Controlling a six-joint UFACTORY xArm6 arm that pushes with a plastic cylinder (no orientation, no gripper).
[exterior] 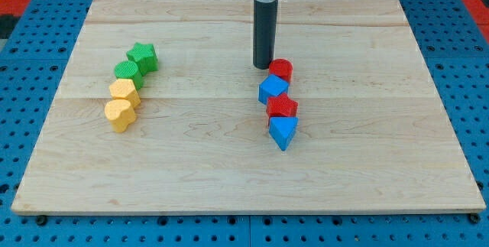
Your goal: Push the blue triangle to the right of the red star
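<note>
My tip (263,66) rests on the board (367,163), a bare rod holding nothing, just left of the red cylinder (281,69) that tops a column of touching blocks. Below it come the blue cube (273,89), the red star (282,108) and the blue triangle (283,132), directly under the star. At the view's left sit the green star (143,56), green cylinder (127,71), yellow hexagon (124,92) and yellow heart (120,114).
</note>
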